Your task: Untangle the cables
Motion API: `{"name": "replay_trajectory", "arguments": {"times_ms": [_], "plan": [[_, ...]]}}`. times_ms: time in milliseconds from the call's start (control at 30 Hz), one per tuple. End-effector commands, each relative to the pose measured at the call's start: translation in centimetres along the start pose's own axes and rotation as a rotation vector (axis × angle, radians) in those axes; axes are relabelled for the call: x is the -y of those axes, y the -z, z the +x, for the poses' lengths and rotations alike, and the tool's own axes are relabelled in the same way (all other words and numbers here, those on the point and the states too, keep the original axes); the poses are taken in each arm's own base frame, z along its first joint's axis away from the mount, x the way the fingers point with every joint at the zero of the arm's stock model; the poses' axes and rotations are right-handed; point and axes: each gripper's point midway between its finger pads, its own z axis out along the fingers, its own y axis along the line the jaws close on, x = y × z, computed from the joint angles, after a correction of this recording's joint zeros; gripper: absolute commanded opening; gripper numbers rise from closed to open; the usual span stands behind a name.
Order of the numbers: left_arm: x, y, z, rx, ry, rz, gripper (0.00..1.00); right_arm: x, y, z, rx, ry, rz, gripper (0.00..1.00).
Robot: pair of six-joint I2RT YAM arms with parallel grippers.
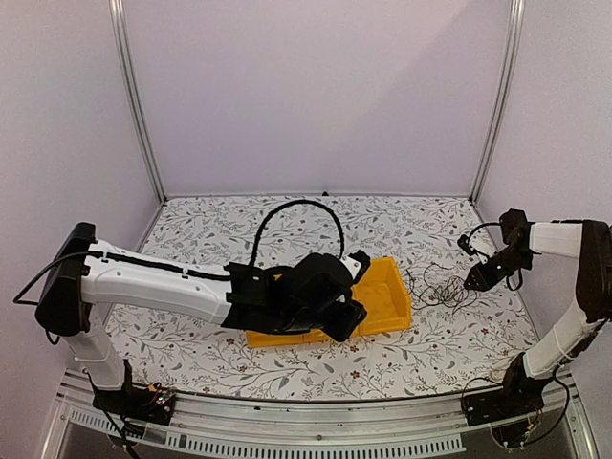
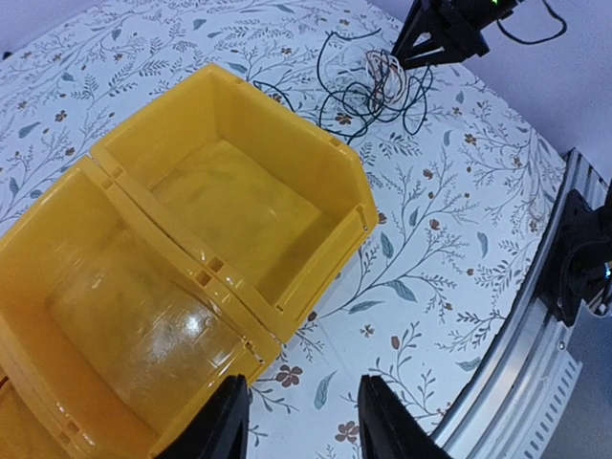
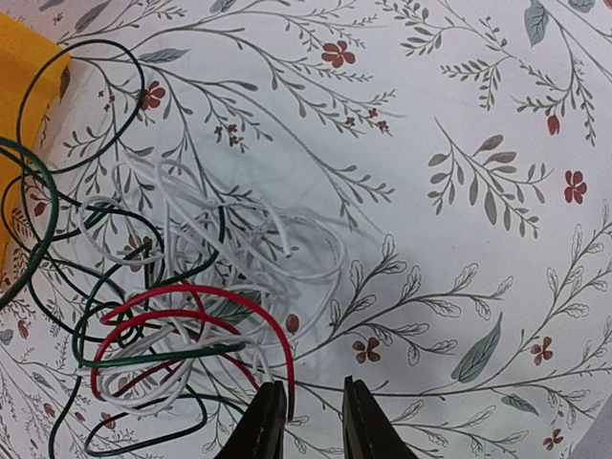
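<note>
Left arm extends low toward centre, left gripper parted; right arm folds at the elbow, right gripper angled down, jaws narrowly apart.

Tangled cables touching hand

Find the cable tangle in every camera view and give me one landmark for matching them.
Top external: the cable tangle lies right of centre on the table, between the yellow bin and the right gripper.
Left wrist: top, right of centre, beyond the bin's far corner.
Right wrist: left half, just ahead of the right gripper.
Shared landmark: the yellow bin, large in the left wrist view, a sliver at the right wrist view's left edge.
</note>
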Motion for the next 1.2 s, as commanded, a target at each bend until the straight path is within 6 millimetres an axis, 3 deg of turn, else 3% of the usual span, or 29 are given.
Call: {"name": "replay_trajectory", "arguments": {"times_ms": [0, 267, 367, 533, 667, 900, 1033, 1167], "plan": [[0.3, 0.0, -0.8, 0.018, 0.0, -0.016, 0.41, 0.6, -0.7, -1.2, 0.026, 0.007, -0.018, 0.23], [0.7, -0.9, -1.1, 0.008, -0.016, -0.013, 0.41, 0.9, -0.2, -1.9, 0.04, 0.021, -0.01, 0.03], [1.1, -0.9, -2.1, 0.024, -0.023, -0.012, 0.41, 0.7, 1.5, -2.4, 0.056, 0.017, 0.007, 0.0], [2.1, -1.4, -5.3, 0.112, -0.037, 0.022, 0.42, 0.1, 7.2, -4.6, 0.139, 0.065, 0.086, 0.0], [3.3, -3.2, -8.5, 0.187, -0.058, 0.055, 0.43, -2.0, 12.9, -7.2, 0.26, 0.108, 0.086, 0.0], [7.5, -5.0, -14.2, 0.309, -0.103, 0.152, 0.44, -4.5, 21.8, -11.0, 0.441, 0.174, 0.12, 0.0], [8.8, -5.6, -17.2, 0.466, -0.112, 0.18, 0.47, -5.1, 24.2, -11.9, 0.474, 0.205, 0.136, 0.0], [9.3, -6.0, -19.9, 0.62, -0.061, 0.186, 0.57, -5.6, 23.5, -11.6, 0.466, 0.206, 0.095, 0.0]]}}
